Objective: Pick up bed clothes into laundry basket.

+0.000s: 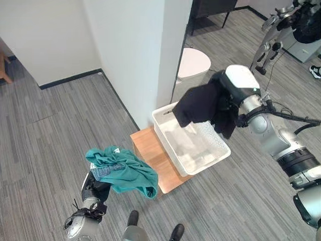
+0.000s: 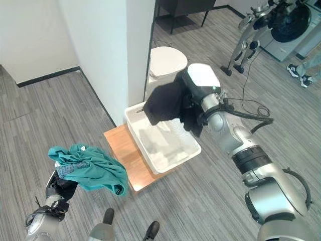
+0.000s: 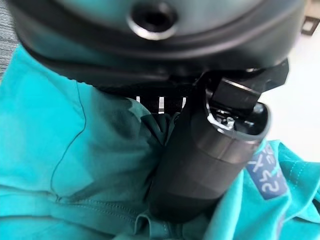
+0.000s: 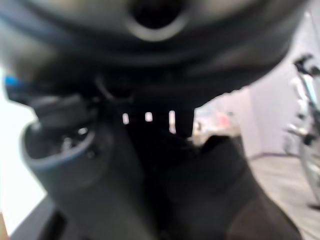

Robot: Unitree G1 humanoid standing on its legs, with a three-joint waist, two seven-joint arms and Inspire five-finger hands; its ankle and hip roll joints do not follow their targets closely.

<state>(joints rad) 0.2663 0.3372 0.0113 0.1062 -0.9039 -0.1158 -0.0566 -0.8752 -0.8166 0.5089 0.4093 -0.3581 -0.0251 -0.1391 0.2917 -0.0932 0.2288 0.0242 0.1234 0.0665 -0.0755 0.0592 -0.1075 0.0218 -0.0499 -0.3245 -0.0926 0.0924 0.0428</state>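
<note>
A teal garment (image 1: pixel 125 170) hangs bunched from my left hand (image 1: pixel 95 191) low at the left, above the floor beside the wooden platform. In the left wrist view my thumb (image 3: pixel 200 160) presses into the teal cloth (image 3: pixel 60 150). A black garment (image 1: pixel 198 105) dangles from my right hand (image 1: pixel 224 93) over the far end of the white laundry basket (image 1: pixel 205 164). The right wrist view has my thumb (image 4: pixel 75 165) against black cloth (image 4: pixel 215 190). Nothing lies inside the basket.
The basket rests on a low wooden platform (image 1: pixel 150 150) against a white wall column (image 1: pixel 135 50). A white round stool (image 1: pixel 193 63) stands behind the basket. Another robot (image 1: pixel 286 25) and a person's shoe (image 1: pixel 316 71) are at the far right. Grey floor surrounds everything.
</note>
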